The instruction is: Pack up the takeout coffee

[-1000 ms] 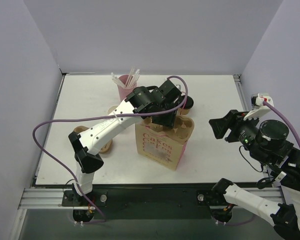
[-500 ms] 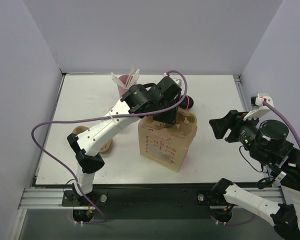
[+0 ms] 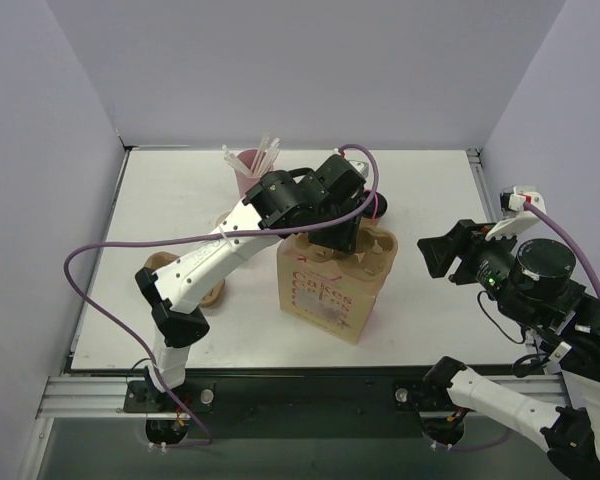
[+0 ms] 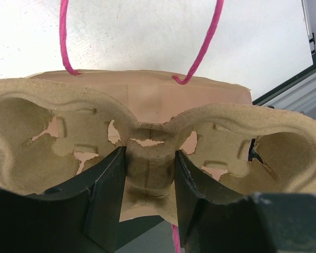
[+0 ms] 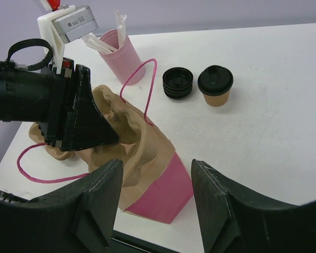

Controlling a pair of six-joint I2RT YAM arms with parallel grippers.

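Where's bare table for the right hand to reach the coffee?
Bare table lies right of the paper bag and takeout coffee, to the table edge, and far left beside the pink straw cup. Crowded: over the bag, where the left hand grips the cup carrier, lid stack close behind.

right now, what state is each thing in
takeout coffee: upright on the table, lid on, not packed
cup carrier: wells empty, pinched at its middle ridge
paper bag: standing, cup carrier at its open mouth
left gripper: shut on the cup carrier
right gripper: open, holding nothing
pink cup: upright, straws in it
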